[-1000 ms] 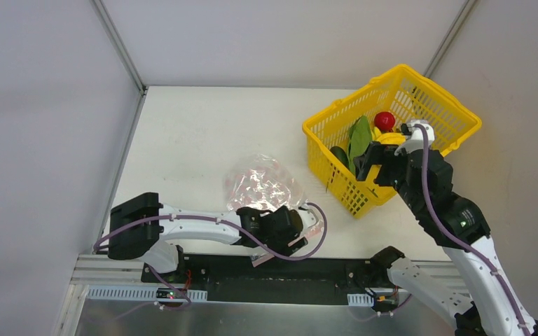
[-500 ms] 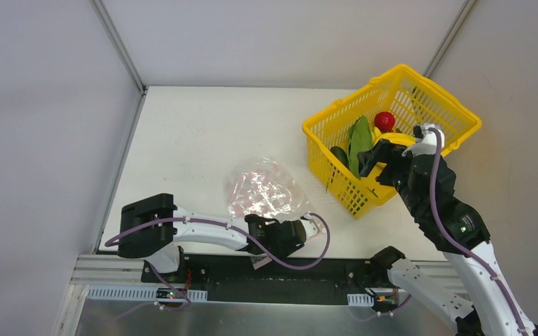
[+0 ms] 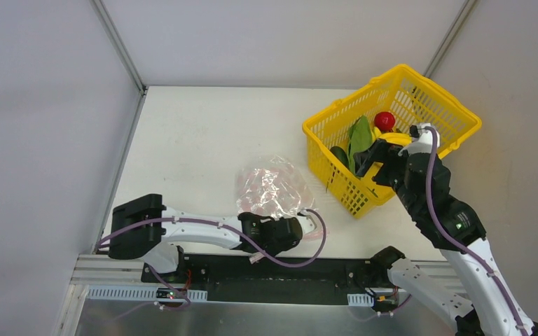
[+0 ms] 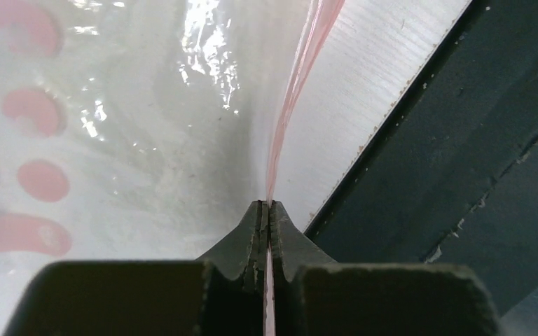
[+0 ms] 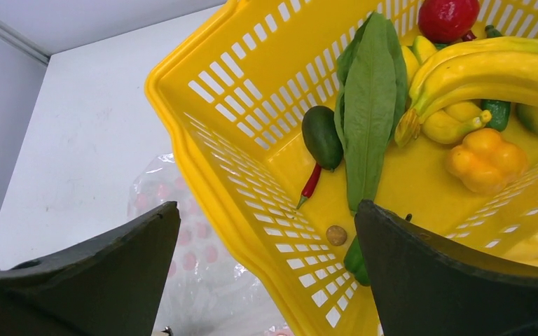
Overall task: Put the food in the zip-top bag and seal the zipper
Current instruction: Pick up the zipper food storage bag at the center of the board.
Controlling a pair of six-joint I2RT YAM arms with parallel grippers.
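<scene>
Left wrist: left gripper point(image 4: 267, 210) clenched on zipper point(image 4: 295, 98), tabletop's point(image 4: 378, 77) near edge; right gripper point(image 5: 266, 217) agape, nearer, above basket's point(image 5: 301, 49) food point(image 5: 490, 63).

Yellow basket point(image 5: 252, 105) holding banana bunch point(image 5: 490, 66), green leaf point(image 5: 368, 105), red tomato point(image 5: 448, 17), claw point(image 5: 266, 210) spread wide above
</scene>
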